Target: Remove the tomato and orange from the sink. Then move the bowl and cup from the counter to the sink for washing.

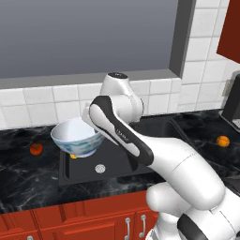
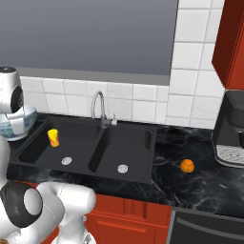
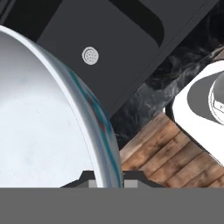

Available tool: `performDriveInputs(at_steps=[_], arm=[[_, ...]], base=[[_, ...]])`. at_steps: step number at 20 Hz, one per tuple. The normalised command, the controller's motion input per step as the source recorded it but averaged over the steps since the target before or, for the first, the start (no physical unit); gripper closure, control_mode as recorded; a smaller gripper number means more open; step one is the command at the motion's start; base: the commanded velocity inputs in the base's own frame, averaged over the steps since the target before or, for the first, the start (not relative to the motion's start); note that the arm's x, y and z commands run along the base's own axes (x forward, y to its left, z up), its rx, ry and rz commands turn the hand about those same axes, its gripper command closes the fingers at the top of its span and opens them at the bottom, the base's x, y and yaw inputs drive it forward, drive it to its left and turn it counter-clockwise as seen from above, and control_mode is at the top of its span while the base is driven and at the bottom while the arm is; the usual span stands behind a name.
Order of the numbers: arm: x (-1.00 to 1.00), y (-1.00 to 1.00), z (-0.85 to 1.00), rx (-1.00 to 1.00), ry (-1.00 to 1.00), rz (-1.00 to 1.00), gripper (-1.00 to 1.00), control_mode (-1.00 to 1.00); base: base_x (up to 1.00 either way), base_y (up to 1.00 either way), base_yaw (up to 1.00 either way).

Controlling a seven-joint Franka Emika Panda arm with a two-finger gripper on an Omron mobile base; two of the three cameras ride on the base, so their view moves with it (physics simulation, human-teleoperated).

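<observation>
My gripper (image 3: 109, 177) is shut on the rim of the pale bluish-white bowl (image 1: 77, 136), which hangs tilted over the left end of the black sink (image 1: 117, 171). From the right base view the bowl (image 2: 14, 125) shows partly behind my arm. The yellow cup (image 2: 54, 137) stands in the left basin, and in the left base view a sliver of the cup (image 1: 73, 156) peeks out under the bowl. The tomato (image 1: 36, 149) lies on the counter left of the sink. The orange (image 2: 187, 165) rests on the counter to the right of the sink (image 2: 143, 157).
A curved steel faucet (image 2: 98, 107) rises behind the divider between the basins. A dark coffee machine (image 2: 231, 131) stands at the counter's far right. Red cabinet fronts (image 1: 70, 225) run below the counter edge, and a window fills the wall above.
</observation>
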Motion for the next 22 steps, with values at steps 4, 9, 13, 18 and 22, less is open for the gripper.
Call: performDriveInputs(at_steps=[4, 9, 13, 18, 22], arm=[[-0.1, -0.45, 0.02, 0.0, 0.0, -0.11, 1.0, -1.0], [-0.09, -0.42, 0.01, -0.01, 0.0, -0.12, 1.0, -1.0], [-0.04, -0.36, 0.0, -0.05, 0.0, -0.12, 1.0, -1.0], [0.0, -0.28, 0.0, -0.06, 0.0, -0.11, 1.0, -1.0], [0.0, -0.23, 0.0, -0.03, 0.0, -0.11, 1.0, -1.0]], base=[[0.0, 0.0, 0.0], [0.0, 0.0, 0.0], [0.0, 0.0, 0.0], [0.0, 0.0, 0.0], [0.0, 0.0, 0.0]])
